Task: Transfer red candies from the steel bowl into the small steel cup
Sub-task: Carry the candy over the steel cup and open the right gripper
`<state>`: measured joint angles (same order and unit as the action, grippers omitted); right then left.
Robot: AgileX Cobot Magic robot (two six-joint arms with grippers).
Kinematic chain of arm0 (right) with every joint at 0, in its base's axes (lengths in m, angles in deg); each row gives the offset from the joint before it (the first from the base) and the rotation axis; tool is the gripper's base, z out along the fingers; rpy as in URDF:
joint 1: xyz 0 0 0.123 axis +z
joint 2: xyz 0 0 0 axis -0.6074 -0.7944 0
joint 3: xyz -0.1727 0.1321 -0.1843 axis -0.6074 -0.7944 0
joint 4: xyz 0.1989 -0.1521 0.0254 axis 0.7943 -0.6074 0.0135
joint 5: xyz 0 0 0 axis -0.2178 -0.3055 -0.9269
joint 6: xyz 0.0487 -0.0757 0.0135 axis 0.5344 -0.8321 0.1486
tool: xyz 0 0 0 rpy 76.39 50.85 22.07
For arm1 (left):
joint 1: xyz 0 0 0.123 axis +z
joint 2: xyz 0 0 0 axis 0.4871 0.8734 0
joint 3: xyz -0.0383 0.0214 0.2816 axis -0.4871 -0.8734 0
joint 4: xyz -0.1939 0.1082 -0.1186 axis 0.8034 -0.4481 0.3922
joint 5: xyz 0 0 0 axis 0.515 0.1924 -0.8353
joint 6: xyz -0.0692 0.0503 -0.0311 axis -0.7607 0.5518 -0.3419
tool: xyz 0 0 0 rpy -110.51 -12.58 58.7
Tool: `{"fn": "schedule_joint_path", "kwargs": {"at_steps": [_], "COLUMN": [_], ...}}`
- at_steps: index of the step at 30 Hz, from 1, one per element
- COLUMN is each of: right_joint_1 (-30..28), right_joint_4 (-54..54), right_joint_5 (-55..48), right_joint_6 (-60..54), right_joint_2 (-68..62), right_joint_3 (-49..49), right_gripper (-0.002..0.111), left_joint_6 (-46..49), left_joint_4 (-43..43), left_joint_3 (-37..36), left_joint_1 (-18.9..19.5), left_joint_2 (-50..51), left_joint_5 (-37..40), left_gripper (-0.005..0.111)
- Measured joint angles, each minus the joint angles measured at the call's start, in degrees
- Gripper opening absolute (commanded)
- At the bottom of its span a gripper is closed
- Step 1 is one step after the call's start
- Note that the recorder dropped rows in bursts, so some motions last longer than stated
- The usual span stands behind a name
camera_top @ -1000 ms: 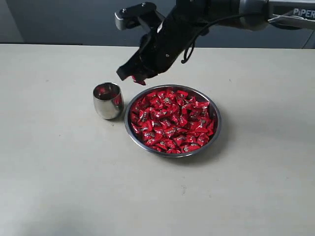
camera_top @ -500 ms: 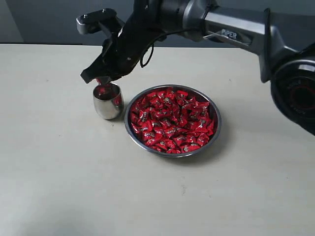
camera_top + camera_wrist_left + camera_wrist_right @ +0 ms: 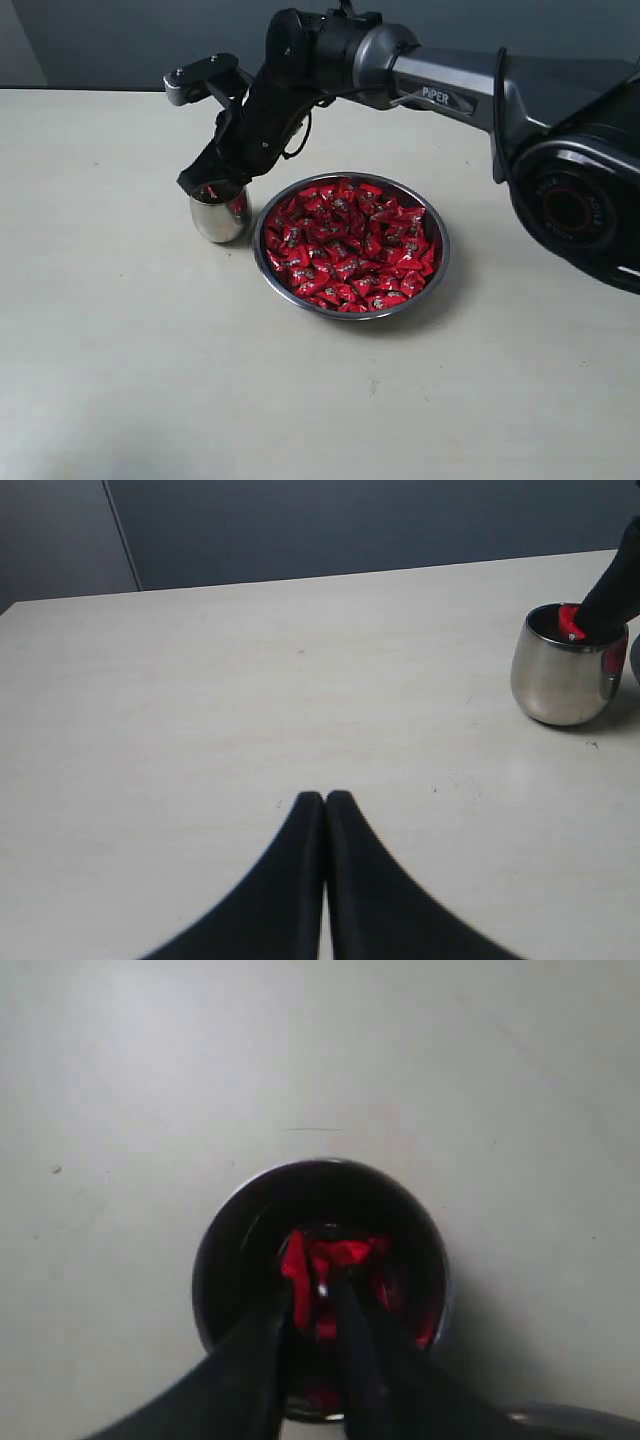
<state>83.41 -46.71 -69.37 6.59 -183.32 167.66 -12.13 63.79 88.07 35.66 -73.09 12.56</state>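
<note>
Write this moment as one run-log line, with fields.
phase: placing | right gripper: tips in small steel cup, grip unclear | left gripper: shut | steel bowl: many red candies

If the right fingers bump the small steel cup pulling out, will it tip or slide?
Likely tips or rocks: the small steel cup is taller than wide with a rounded, egg-like body. Probably slides too, polished steel on the smooth table. The red candies inside probably add little weight.
</note>
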Motion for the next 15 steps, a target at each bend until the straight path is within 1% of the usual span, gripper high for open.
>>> {"fn": "schedule_joint_path", "kwargs": {"at_steps": [2, 3, 5, 10, 12, 15], "right_joint_1": [0.0, 0.0, 0.0, 0.03, 0.03, -0.2], "right_joint_4": [-0.12, -0.22, -0.93, -6.68, -9.13, -12.17], "right_joint_5": [0.11, 0.11, 0.11, -1.93, -4.14, -8.2], "right_joint_6": [0.0, 0.0, 0.23, 4.13, 5.91, 7.34], "right_joint_2": [0.0, 0.0, 0.11, 3.1, 5.34, 9.17], "right_joint_3": [0.14, 0.14, 0.14, 0.14, 0.14, 0.14], "right_gripper": [0.041, 0.04, 0.036, 0.016, 0.012, 0.011], "left_joint_6": [0.0, 0.0, 0.0, 0.0, 0.0, 0.0], "left_joint_4": [0.0, 0.0, 0.0, 0.0, 0.0, 0.0], "left_joint_3": [0.0, 0.0, 0.0, 0.0, 0.0, 0.0], "left_joint_1": [0.0, 0.0, 0.0, 0.0, 0.0, 0.0], "left_joint_2": [0.0, 0.0, 0.0, 0.0, 0.0, 0.0], "left_joint_5": [0.0, 0.0, 0.0, 0.0, 0.0, 0.0], "left_gripper": [0.0, 0.0, 0.0, 0.0, 0.0, 0.0]}}
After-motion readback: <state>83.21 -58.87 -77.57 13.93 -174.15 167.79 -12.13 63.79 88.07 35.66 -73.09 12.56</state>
